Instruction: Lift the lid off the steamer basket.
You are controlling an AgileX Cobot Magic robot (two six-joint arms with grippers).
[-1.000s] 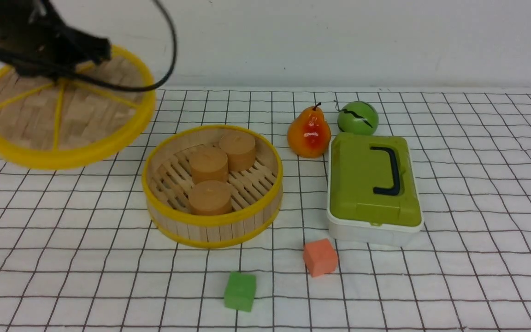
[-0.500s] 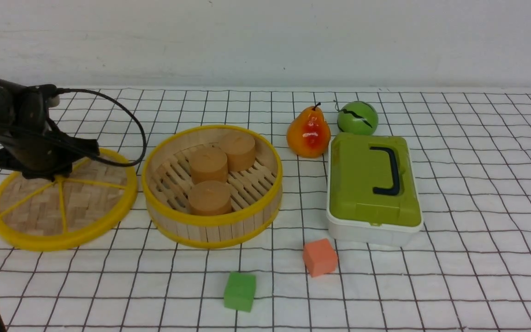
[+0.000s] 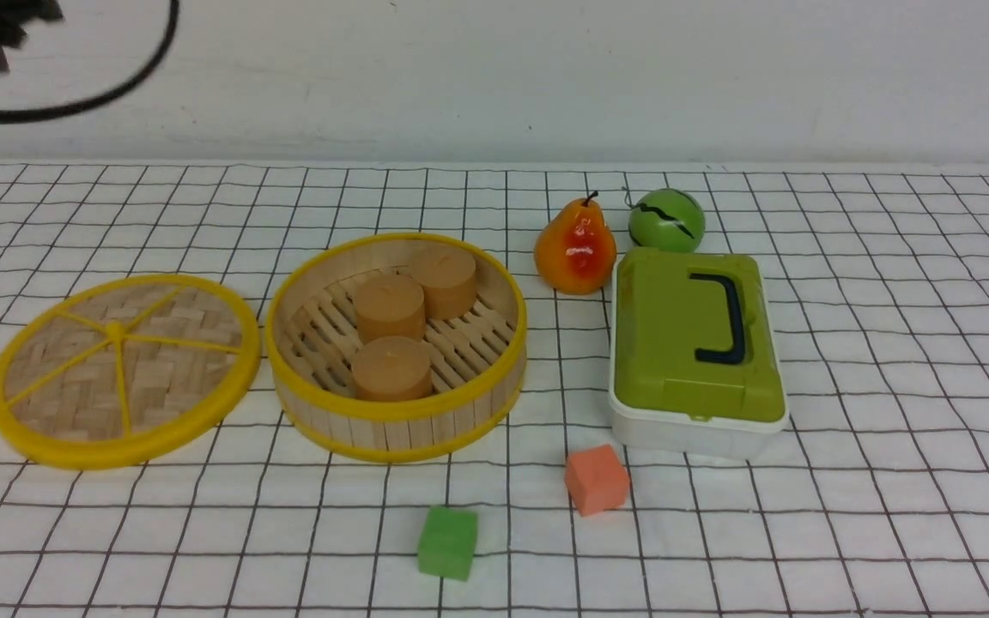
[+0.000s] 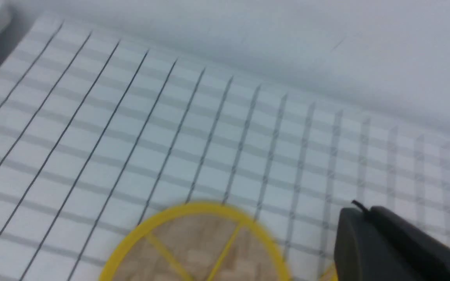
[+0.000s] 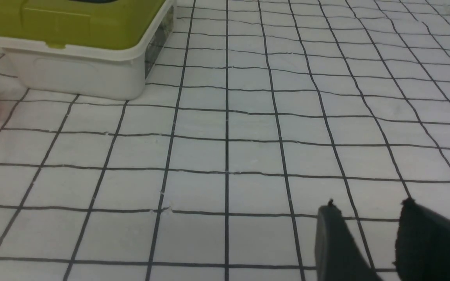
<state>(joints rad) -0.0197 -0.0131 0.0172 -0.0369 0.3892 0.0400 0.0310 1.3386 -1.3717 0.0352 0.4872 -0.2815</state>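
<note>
On the gridded cloth [image 3: 889, 360], to the left of the steamer basket [image 3: 391, 427], the lid [image 3: 124, 369] lies flat with its spokes and knob facing up. Its yellow rim is just beside the basket's, and I cannot tell whether they touch. The basket stands uncovered, with three tan cylinders [image 3: 389, 307] upright on its slatted floor. My left gripper [image 4: 365, 234] hangs high above the lid and clear of it. The blurred wrist view shows only one dark finger [image 4: 389, 249], but the jaws are nearly closed. My right gripper [image 5: 367, 210] hovers low over bare cloth, fingers parted with nothing between them, near the white box with a green top [image 3: 696, 352]. Behind that box sit a pear [image 3: 576, 249] and a green ball-shaped fruit [image 3: 666, 219]. An orange cube [image 3: 597, 479] and a green cube [image 3: 447, 541] rest nearer me.
</note>
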